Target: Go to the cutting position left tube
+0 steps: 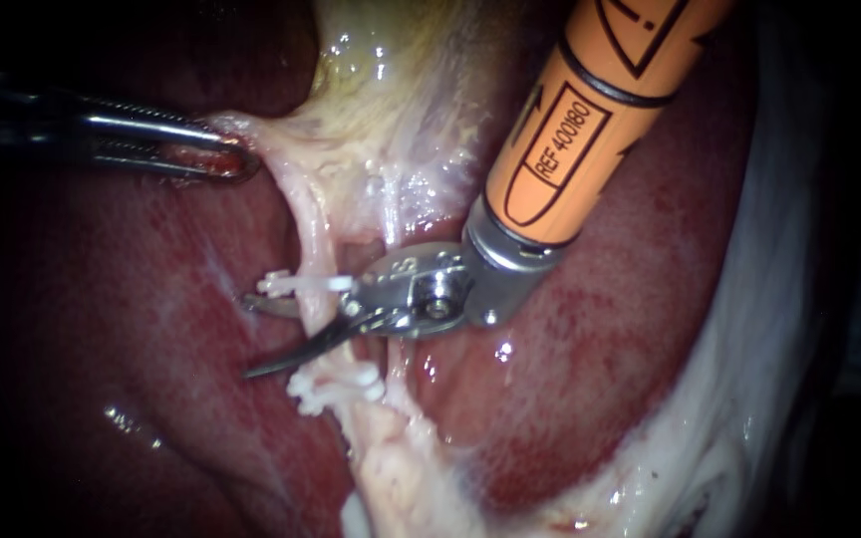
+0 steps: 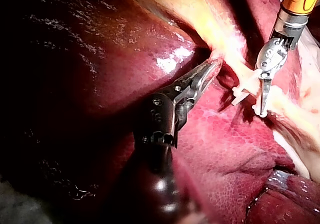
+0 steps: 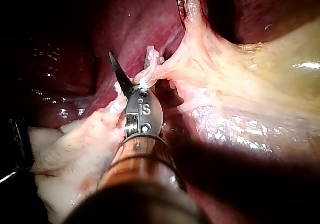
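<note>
Blades on my right instrument [image 1: 251, 337] are standing spread around the left tube [image 1: 317, 249] between its clips [image 1: 301, 284], so I am calling the move nearly done, while my left instrument [image 1: 236, 159] is pinching pale tissue [image 1: 271, 139].

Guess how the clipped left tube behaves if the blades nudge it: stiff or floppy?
Probably floppy: the tube is a thin, pale strand, straight only because the left instrument pulls the tissue above it taut. Likely slippery, since it looks wet. Possibly fragile; the right instrument's open blades straddle it between the clips.
</note>
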Controlling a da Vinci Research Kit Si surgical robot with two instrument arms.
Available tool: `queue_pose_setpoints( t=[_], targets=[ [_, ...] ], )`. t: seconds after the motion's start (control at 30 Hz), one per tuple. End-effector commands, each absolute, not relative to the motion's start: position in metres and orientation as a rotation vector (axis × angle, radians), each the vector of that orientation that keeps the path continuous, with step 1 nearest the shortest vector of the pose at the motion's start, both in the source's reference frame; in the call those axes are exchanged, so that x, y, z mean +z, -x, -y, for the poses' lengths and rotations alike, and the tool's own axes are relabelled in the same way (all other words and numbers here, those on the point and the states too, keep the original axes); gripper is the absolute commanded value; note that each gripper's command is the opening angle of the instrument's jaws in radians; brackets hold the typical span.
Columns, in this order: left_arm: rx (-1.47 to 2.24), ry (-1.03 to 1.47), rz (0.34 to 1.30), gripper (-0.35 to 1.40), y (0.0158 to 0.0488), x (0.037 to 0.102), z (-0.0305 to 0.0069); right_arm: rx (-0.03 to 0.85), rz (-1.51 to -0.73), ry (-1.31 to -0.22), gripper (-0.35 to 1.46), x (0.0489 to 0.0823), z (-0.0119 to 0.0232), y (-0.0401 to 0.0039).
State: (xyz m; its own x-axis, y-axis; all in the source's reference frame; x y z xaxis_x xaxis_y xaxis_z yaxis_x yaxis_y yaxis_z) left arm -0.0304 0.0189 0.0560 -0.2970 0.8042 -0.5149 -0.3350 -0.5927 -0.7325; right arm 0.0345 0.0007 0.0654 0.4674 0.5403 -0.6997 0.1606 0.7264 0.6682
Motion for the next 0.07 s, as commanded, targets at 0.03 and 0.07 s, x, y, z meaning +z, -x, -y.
queue_pose_setpoints(
  t=[0.03, 0.07],
  targets=[
    [1.958, 1.182, 0.652, -0.35, 0.0304, 0.0561, -0.0189, 0.26, -1.083, -0.755, 1.3, 0.0654, -0.0007, -0.0344],
    [1.958, 1.182, 0.652, -0.35, 0.0304, 0.0561, -0.0189, 0.26, -1.083, -0.755, 1.3, 0.0654, -0.0007, -0.0344]
  ],
)
